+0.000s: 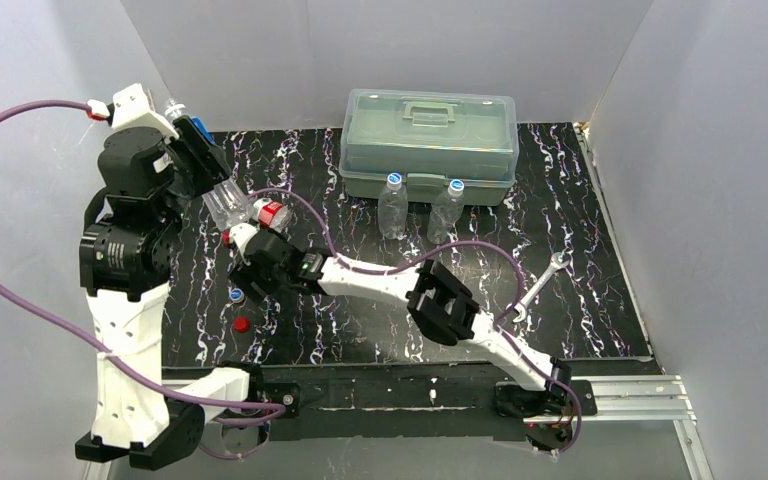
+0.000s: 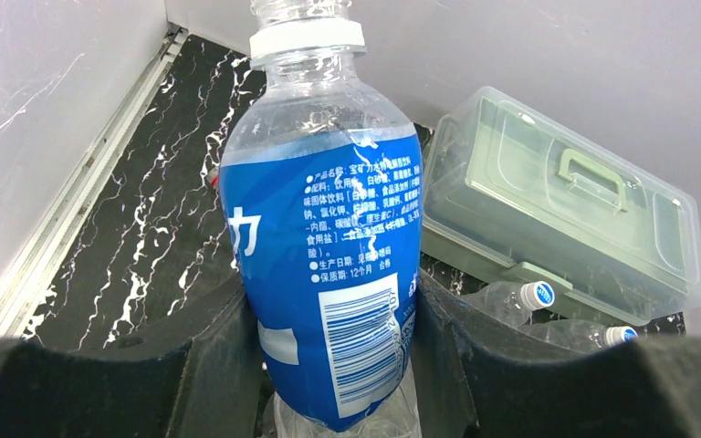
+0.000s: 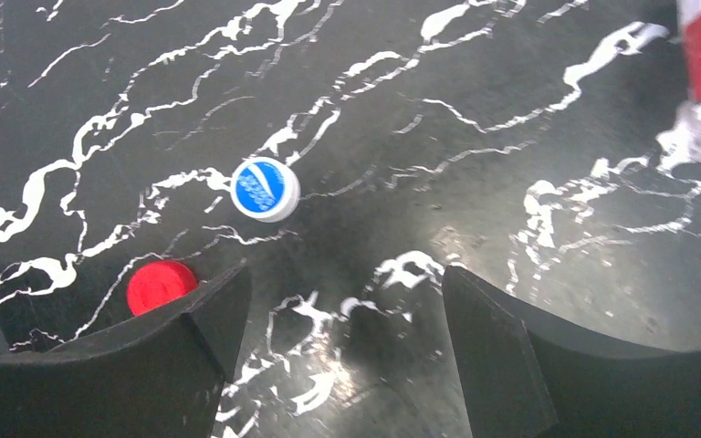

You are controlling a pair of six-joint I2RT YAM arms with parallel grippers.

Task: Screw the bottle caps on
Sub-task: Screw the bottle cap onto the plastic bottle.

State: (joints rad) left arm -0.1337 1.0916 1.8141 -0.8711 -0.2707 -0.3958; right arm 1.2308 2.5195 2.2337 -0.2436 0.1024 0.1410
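Note:
My left gripper (image 1: pixel 200 160) is raised at the left and shut on the blue-label bottle (image 2: pixel 329 237), fingers pressed on both sides of the label. Its neck (image 2: pixel 307 41) is bare, with only a white ring. My right gripper (image 3: pixel 342 310) hangs low over the mat, open, with nothing between its fingers. A blue-and-white cap (image 3: pixel 265 189) lies just ahead of it, and a red cap (image 3: pixel 158 285) lies beside its left finger. The red-label bottle (image 1: pixel 272 213) is on the mat just beyond the right gripper (image 1: pixel 243 275).
A translucent lidded box (image 1: pixel 428 143) stands at the back. Two capped clear bottles (image 1: pixel 392 205) (image 1: pixel 447 208) stand in front of it. A silver wrench (image 1: pixel 540 285) lies on the right of the black marbled mat (image 1: pixel 580 220). White walls enclose the table.

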